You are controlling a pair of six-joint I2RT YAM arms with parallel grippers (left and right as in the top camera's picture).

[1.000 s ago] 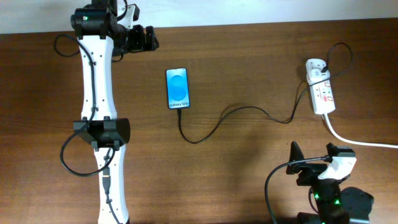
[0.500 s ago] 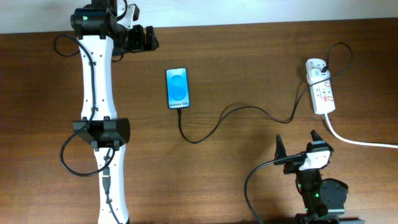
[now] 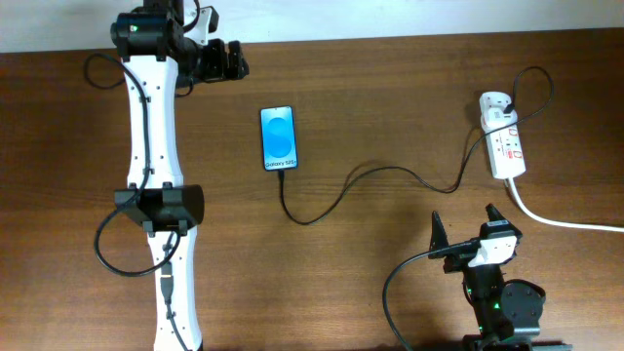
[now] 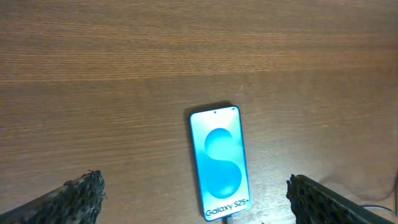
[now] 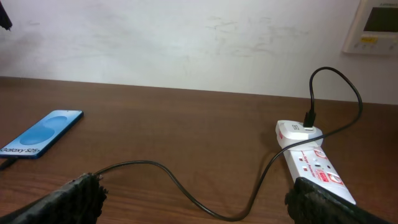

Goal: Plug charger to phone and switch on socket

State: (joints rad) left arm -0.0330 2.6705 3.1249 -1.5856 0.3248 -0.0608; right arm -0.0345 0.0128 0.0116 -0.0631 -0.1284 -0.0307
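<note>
The phone (image 3: 278, 137) lies flat with its blue screen up; it also shows in the left wrist view (image 4: 219, 163) and the right wrist view (image 5: 41, 134). The thin black charger cable (image 3: 336, 195) meets the phone's bottom edge and runs to a white plug (image 3: 495, 103) on the white socket strip (image 3: 507, 148). The cable (image 5: 155, 167) and the socket (image 5: 311, 163) show in the right wrist view. My left gripper (image 3: 230, 60) is open and empty beyond the phone, fingers spread wide (image 4: 194, 183). My right gripper (image 3: 466, 226) is open and empty, near of the socket (image 5: 199, 193).
A thick white cord (image 3: 565, 222) runs from the socket to the right edge. The left arm (image 3: 156, 175) stretches along the left side of the wooden table. A white wall with a panel (image 5: 378, 25) stands behind the table.
My right gripper has moved left and turned toward the cable and socket, then held still. The left arm, phone and cable have not moved.
</note>
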